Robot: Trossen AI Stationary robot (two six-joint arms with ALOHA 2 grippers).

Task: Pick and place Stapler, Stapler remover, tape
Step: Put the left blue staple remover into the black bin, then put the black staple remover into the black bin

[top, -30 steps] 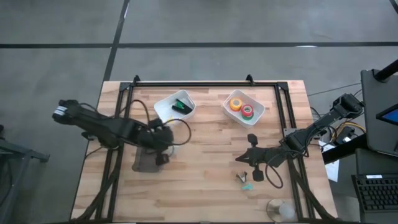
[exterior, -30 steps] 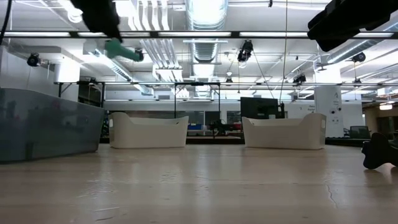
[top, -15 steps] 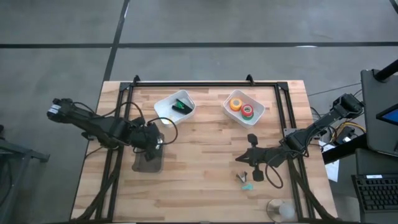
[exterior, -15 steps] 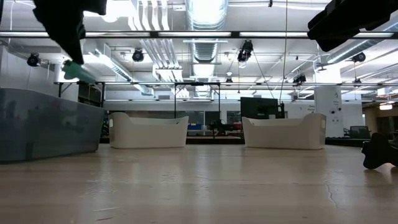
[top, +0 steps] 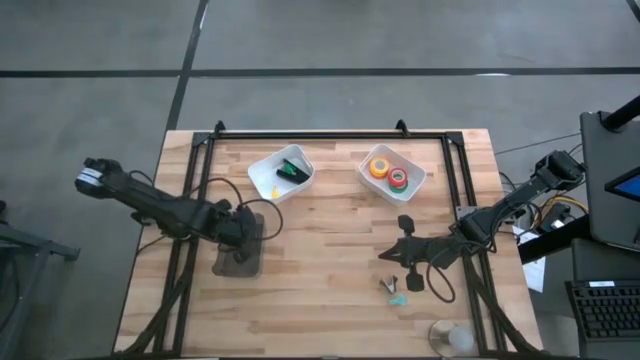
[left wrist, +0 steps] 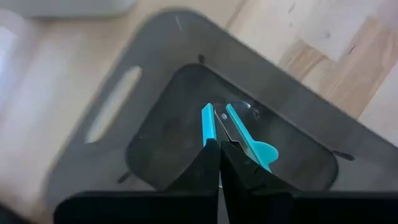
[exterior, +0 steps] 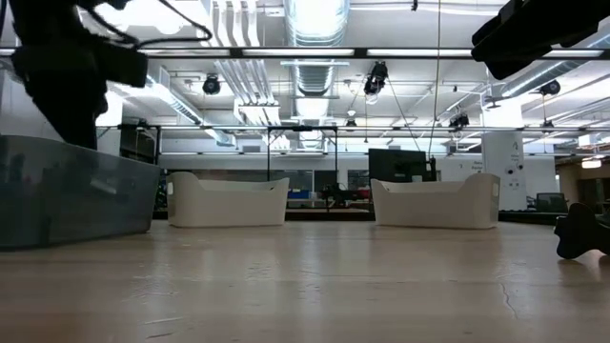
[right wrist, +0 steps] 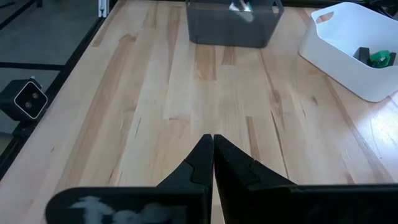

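My left gripper (top: 243,235) hangs over the dark grey bin (top: 226,266), shut on a teal staple remover (left wrist: 239,132). In the low view the bin's wall (exterior: 76,191) hides the remover. The black stapler (top: 291,167) lies in the left white bin (top: 262,172) beside a green piece. Orange tape (top: 378,167) and red tape (top: 398,181) lie in the right white bin (top: 414,188). My right gripper (top: 387,256) waits shut above the table, right of centre, holding nothing. Two small staple removers (top: 393,290) lie on the wood just near of it. My left gripper pinches the teal staple remover between its two fingertips (left wrist: 208,155). The remover's two teal arms (left wrist: 209,121) stick out beyond them, and the fingers hide the exact part they are on. The fingers point steeply down from above. The remover is clear of the bin's floor (left wrist: 168,137).
A black frame (top: 300,135) runs along the table's far edge and down both sides. Bare wood (top: 320,260) lies between the grey bin and my right gripper. A clear round thing (top: 452,338) sits at the near right corner.
My left gripper has gone toward the table's left edge and down, from beside the left white bin to over the grey bin, rolling as it went. It has stayed shut on the teal staple remover, which has sunk behind the bin's wall in the low view.
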